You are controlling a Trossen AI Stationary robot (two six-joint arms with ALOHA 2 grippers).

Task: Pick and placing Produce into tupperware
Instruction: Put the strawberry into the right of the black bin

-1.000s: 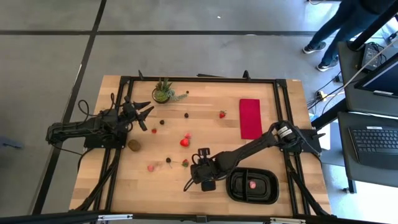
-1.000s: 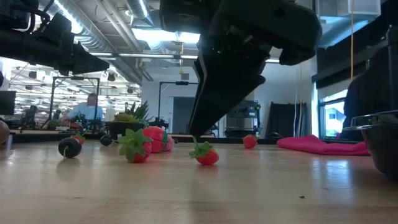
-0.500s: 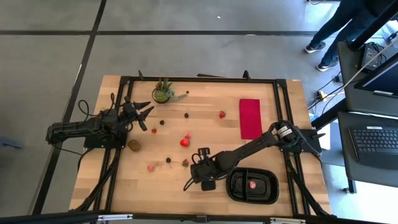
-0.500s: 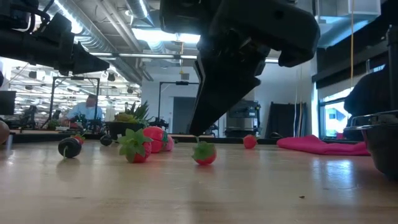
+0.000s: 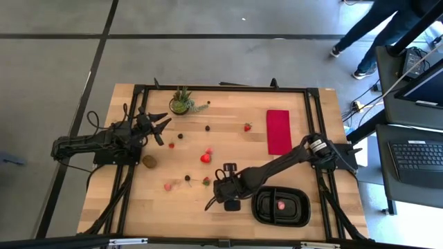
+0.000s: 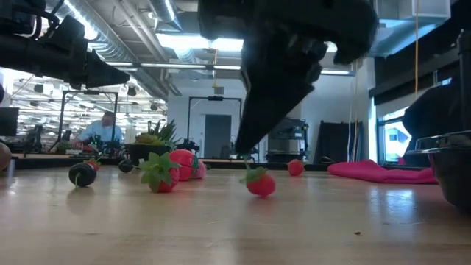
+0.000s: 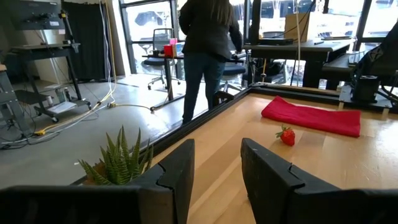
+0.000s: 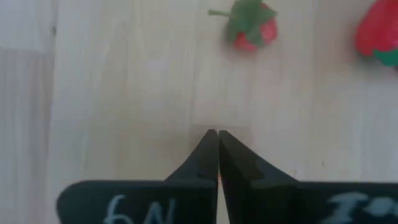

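Drawn rightward under the right gripper [image 6: 246, 151], that small strawberry [image 6: 260, 182]; fingers pinched shut on its stem. Left gripper [image 5: 160, 129] parked, part-open, empty.

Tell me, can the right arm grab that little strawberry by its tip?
It already has it. The right end effector is shut, the thin stem between its fingers, and the small strawberry is held at their tips; it must stay shut.

Pale matt wooden table [image 5: 235, 117], red cloth [image 5: 279, 131], black plastic tupperware [image 5: 263, 211]
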